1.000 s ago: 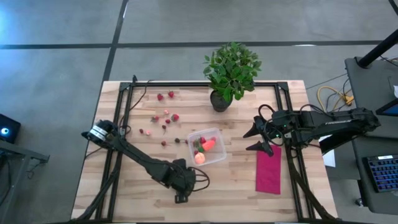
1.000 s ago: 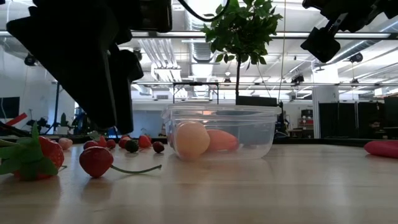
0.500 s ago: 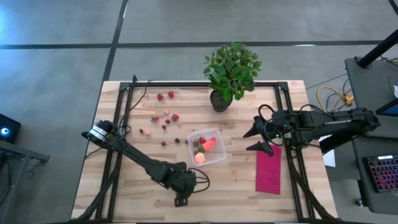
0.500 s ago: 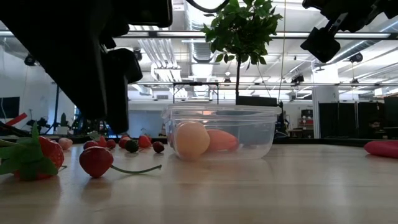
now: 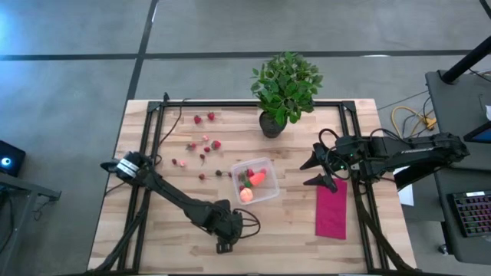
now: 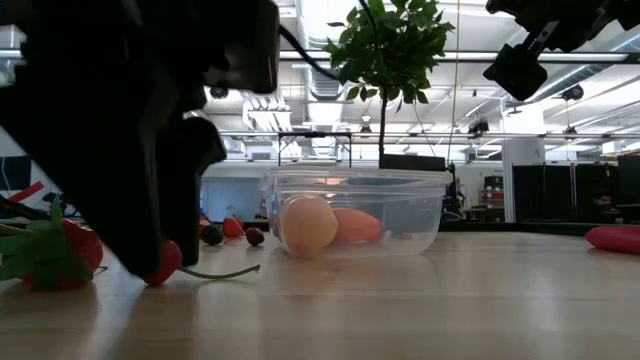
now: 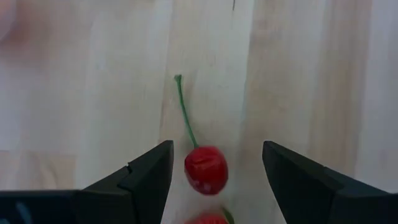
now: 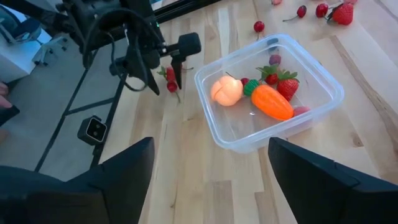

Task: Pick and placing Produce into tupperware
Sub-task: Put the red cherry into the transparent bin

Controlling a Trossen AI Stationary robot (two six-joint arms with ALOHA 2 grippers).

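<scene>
Now left claw (image 7: pixel 214 174) lowered, open, astride cherry (image 7: pixel 206 170)

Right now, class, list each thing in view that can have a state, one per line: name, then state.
Left tool: open, low over the table, straddling a red cherry that lies on the wood.
Right tool: open, raised beside the red cloth, holding nothing.
Tupperware: lidless, upright, partly filled.
Carrot: inside the tupperware.
Peach: inside the tupperware.
Loose strawberries: scattered on the table.
</scene>
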